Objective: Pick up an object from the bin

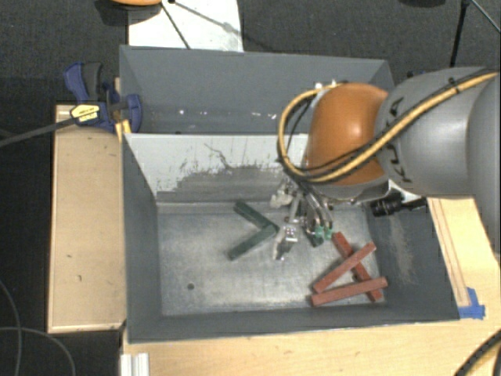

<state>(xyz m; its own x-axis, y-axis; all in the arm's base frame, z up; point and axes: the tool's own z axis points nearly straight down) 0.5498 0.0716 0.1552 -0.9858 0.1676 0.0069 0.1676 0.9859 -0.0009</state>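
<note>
My gripper (286, 241) hangs low over the middle of the bin floor, its metal fingers pointing down, with nothing visible between them. Just left of the fingers lie two dark green bars: one (254, 215) slants from upper left to lower right, the other (252, 241) crosses under it and runs down to the left, its right end close to the fingertips. To the right, near the front right corner, several reddish-brown bars (348, 276) lie crossed in a small pile.
The arm with its orange cover and looped cables fills the space above the bin's right half. The bin's back wall rises steeply behind the gripper.
</note>
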